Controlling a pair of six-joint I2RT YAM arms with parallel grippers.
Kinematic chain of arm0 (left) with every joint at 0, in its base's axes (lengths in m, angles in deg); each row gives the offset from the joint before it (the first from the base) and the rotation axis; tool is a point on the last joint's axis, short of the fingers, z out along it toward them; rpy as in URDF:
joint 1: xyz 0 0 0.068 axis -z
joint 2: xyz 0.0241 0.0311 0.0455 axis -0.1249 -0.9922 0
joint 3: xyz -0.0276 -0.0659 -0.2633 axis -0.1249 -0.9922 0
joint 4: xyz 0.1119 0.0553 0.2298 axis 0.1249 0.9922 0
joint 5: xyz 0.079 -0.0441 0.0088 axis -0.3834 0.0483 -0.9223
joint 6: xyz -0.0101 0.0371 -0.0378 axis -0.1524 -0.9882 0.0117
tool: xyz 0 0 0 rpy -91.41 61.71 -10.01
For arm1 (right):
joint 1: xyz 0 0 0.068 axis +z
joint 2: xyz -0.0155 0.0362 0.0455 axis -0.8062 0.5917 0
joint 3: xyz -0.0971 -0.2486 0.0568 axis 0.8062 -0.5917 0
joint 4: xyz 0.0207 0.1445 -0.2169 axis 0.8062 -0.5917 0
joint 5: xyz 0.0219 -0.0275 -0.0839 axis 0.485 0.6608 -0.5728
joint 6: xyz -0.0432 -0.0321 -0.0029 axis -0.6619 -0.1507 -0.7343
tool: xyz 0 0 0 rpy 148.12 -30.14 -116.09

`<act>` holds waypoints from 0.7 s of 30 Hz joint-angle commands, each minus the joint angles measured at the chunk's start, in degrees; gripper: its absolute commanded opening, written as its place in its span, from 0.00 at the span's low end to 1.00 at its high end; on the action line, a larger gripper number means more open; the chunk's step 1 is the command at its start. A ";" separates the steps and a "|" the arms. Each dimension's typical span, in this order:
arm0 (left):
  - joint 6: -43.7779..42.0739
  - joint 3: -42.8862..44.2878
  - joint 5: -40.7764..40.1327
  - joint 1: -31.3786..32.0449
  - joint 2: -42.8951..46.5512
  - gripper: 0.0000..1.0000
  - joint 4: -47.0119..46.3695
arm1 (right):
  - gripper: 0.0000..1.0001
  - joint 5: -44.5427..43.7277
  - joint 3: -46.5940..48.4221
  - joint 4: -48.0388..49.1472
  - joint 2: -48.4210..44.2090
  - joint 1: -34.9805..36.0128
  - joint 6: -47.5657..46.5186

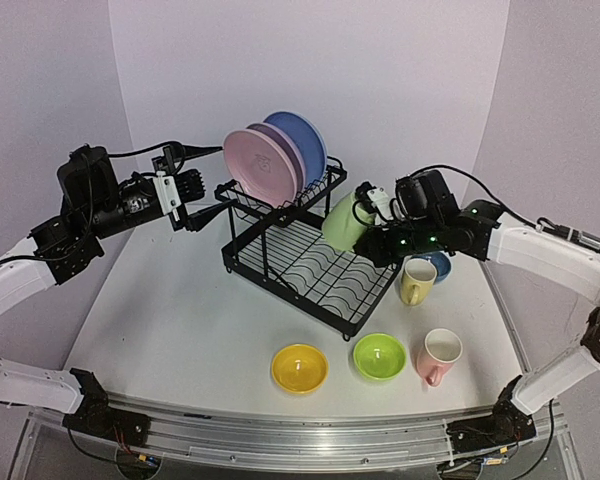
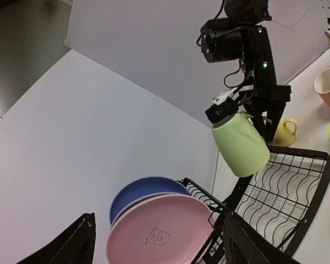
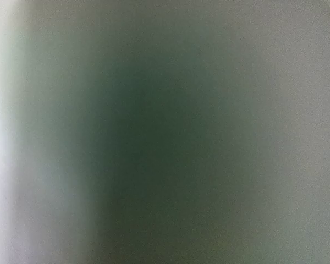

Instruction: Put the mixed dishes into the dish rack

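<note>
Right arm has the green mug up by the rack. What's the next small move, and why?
Probably lower the right gripper a little, easing the light green mug down toward the lower tray of the dish rack. The mug hangs tilted over that tray's right end, not yet resting on it, and the wires below look free.

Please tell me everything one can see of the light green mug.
The light green mug looks smooth and glossy, perhaps ceramic. The right gripper holds it tilted in the air by its upper end, above the right side of the dish rack, apparently touching no wire. Its opening and handle are hidden.
</note>
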 commanded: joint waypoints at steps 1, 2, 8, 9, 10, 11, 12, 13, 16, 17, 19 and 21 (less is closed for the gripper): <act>0.96 2.76 -1.44 0.27 0.98 0.79 -1.07 | 0.00 -0.70 3.77 3.25 6.02 -3.48 -7.33; 0.86 2.88 -1.66 0.27 0.94 0.79 -1.06 | 0.00 0.24 4.44 3.45 7.51 -4.02 -8.09; -0.10 3.56 -3.64 0.27 0.75 0.79 -0.61 | 0.00 3.62 7.94 4.12 15.58 -7.36 -11.32; -0.31 3.67 -3.83 0.27 0.66 0.79 -0.57 | 0.00 4.30 8.70 4.12 17.13 -7.98 -11.75; -0.43 3.69 -4.03 0.27 0.56 0.79 -0.60 | 0.00 4.87 9.61 4.11 18.45 -8.53 -11.92; -0.47 3.72 -4.20 0.27 0.43 0.79 -0.63 | 0.00 5.47 10.50 4.13 19.81 -9.08 -11.90; -0.46 3.74 -4.45 0.27 0.30 0.79 -0.64 | 0.00 6.17 11.23 4.12 21.31 -9.58 -11.77; -0.47 3.77 -4.71 0.27 0.19 0.79 -0.73 | 0.00 6.57 12.14 4.11 22.44 -9.93 -11.71; -0.58 3.76 -5.28 0.26 -0.21 0.79 -0.81 | 0.00 7.40 15.28 3.95 26.10 -10.22 -12.36; -0.68 3.76 -5.38 0.27 -0.27 0.79 -0.83 | 0.00 7.46 16.33 3.96 27.39 -10.22 -12.57; -0.98 3.71 -5.58 0.27 -0.46 0.79 -0.86 | 0.00 7.44 18.25 3.93 29.37 -10.21 -12.81; -1.16 3.69 -5.89 0.29 -0.59 0.79 -0.97 | 0.00 7.08 19.55 3.82 31.38 -10.27 -13.30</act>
